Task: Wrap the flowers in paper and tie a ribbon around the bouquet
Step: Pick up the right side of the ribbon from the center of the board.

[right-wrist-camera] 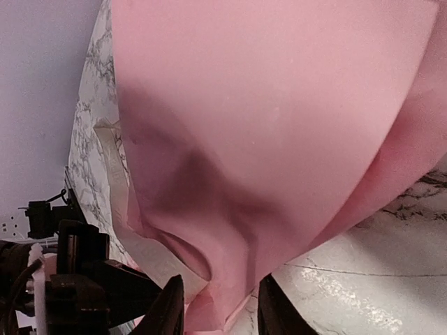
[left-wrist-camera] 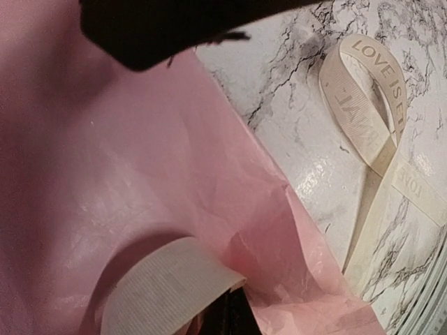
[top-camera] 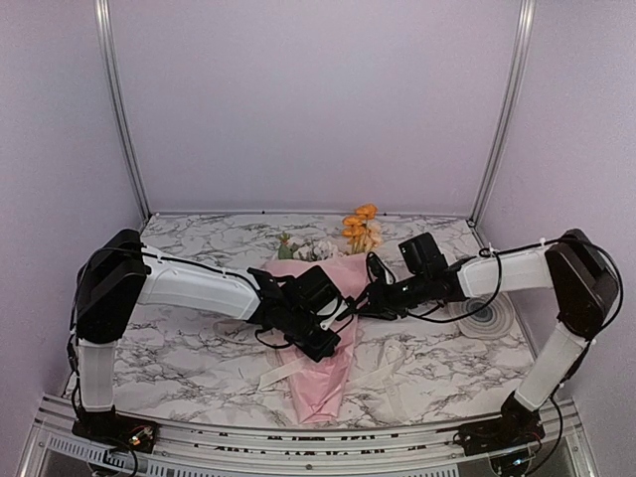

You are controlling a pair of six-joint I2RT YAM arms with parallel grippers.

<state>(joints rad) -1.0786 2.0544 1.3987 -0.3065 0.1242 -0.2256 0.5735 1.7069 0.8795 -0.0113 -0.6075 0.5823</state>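
The bouquet (top-camera: pixel 320 388) lay flat, its pink paper (right-wrist-camera: pixel 265 139) cone tapering nearward, with the orange and white flowers (top-camera: pixel 360 227) beyond both jaws. A paper fold sat between the parted jaws of the right gripper (right-wrist-camera: pixel 220 314). The lettered cream ribbon (left-wrist-camera: pixel 370 125) looped beside the left gripper (top-camera: pixel 320 338), one end pinched in its jaws.

Top view: stems of the flowers (top-camera: pixel 360 227) hidden inside the paper (top-camera: pixel 323 383). Left gripper (top-camera: pixel 318 343) fingertips masked by its own wrist body. Ribbon (top-camera: pixel 283 373) goes out of sight under the cone mid-run. Ringed disc (top-camera: pixel 487 320) near the right edge of the tabletop (top-camera: pixel 179 348), partly covered by the right arm (top-camera: pixel 497 273); what it is not legible.

Left wrist view: ribbon lettering clearest at "LOVE IS", the rest only partly legible. Fingers (left-wrist-camera: pixel 234 317) a dark sliver at the bottom edge; pinch on the ribbon end undetermined. Blurred black mass (left-wrist-camera: pixel 160 28) at the top.

Right wrist view: paper overruns the top and right edges. Right gripper (right-wrist-camera: pixel 220 307) cropped at the bottom.
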